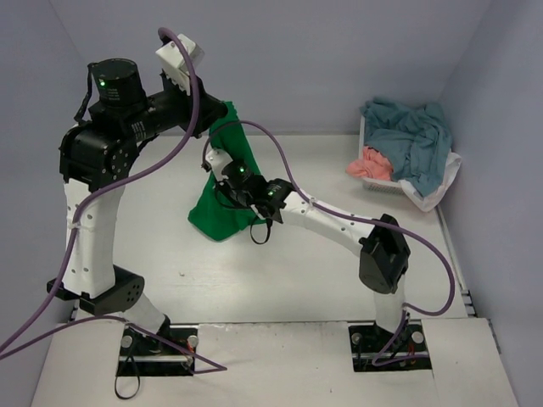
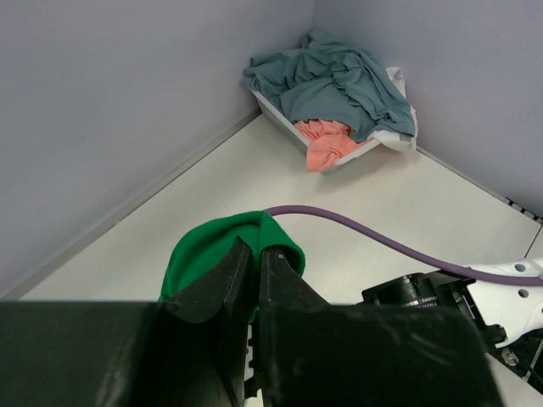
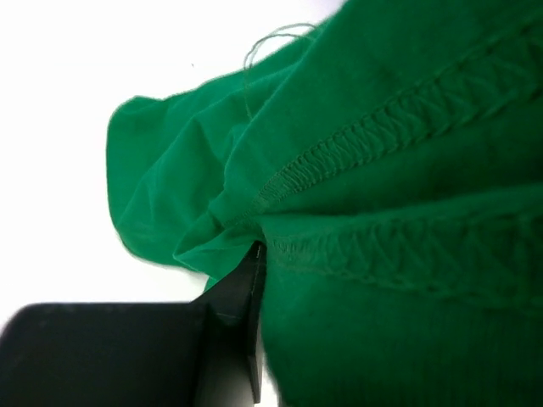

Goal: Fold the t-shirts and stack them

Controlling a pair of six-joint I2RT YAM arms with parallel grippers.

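Grip check: you have both arms on one green shirt (image 1: 222, 208). The left jaws are pressed together on its top edge, raised near the back wall. From them the cloth hangs down to the desk (image 1: 280, 280), where its lower end bunches. The right jaws are closed on a hemmed fold lower down the same shirt. Only one finger (image 3: 242, 309) shows in the right wrist view, with stitch lines just beside it. Other shirts sit in a basket (image 1: 383, 186) at the desk's far right corner, well apart. A teal shirt (image 1: 411, 136) is heaped on top, and a pink shirt (image 1: 369, 163) spills over the near rim.
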